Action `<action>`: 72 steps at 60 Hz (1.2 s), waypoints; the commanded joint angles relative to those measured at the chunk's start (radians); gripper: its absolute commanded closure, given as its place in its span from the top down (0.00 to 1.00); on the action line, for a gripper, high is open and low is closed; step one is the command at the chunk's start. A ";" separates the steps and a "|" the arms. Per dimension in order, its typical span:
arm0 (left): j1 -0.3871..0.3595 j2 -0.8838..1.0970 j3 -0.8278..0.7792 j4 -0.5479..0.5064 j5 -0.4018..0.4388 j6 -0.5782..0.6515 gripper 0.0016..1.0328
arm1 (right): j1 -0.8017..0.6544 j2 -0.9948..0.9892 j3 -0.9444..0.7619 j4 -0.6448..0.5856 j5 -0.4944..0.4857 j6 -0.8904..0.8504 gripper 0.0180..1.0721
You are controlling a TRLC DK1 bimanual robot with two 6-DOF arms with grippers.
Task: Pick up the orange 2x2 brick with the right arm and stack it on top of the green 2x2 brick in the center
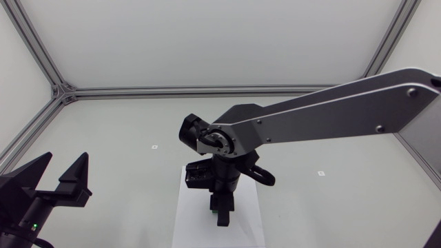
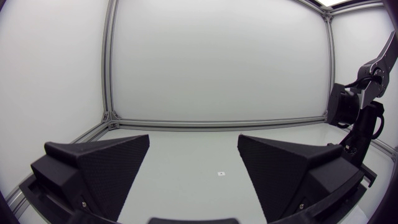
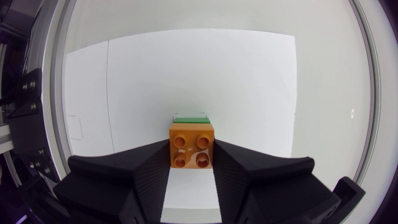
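In the right wrist view the orange 2x2 brick (image 3: 191, 147) sits studs-up between my right gripper's (image 3: 191, 163) two black fingers, which press on it from both sides. Just past its far edge a thin strip of the green brick (image 3: 189, 117) shows, lower down; I cannot tell whether the two touch. In the head view my right arm comes in from the right, and its gripper (image 1: 221, 211) points down over the white sheet (image 1: 186, 222), with a speck of green (image 1: 213, 212) beside it. My left gripper (image 1: 62, 180) rests open at the near left, nothing between its fingers (image 2: 99, 167).
The white sheet (image 3: 249, 93) lies at the table's centre front. Small markers (image 1: 154, 147) (image 1: 320, 173) dot the grey table. Aluminium frame rails (image 1: 207, 90) run along the back and sides. The right arm (image 2: 360, 118) stands ahead and to the right of the left gripper.
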 commanded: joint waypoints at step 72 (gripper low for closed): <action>0.003 -0.008 -0.041 -0.013 0.004 0.013 0.96 | 0.035 0.054 -0.045 -0.003 0.045 0.064 0.24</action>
